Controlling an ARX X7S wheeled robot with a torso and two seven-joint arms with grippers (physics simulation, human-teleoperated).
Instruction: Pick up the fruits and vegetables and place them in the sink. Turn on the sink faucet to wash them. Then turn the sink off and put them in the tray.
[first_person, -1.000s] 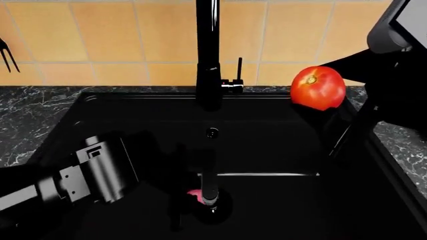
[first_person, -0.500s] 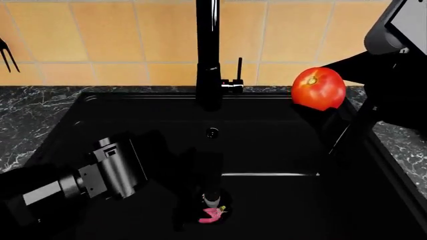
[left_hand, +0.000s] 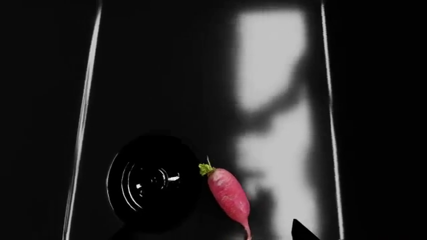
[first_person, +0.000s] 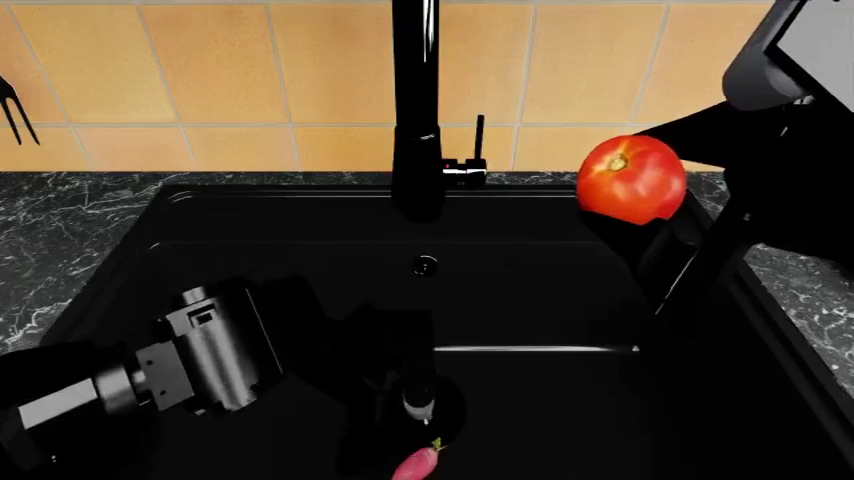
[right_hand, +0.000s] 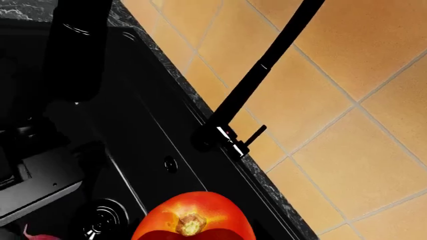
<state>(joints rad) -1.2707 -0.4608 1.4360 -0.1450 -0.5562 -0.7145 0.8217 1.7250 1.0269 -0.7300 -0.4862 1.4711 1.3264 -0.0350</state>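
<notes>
The left wrist view shows the whole radish (left_hand: 229, 194) lying flat on the sink (first_person: 267, 240) floor just beside the round drain (left_hand: 152, 180). The head view catches its leafy top and much of its body at the near edge. The left gripper's jaws cannot be told there. The right gripper (first_person: 654, 225) pinches the tomato (first_person: 631, 178) above the sink's right back corner, beside the faucet (first_person: 416, 110).

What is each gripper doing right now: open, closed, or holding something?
Left gripper: released the radish; open or closed cannot be told.
Right gripper: closed, holding the tomato above the sink.
</notes>
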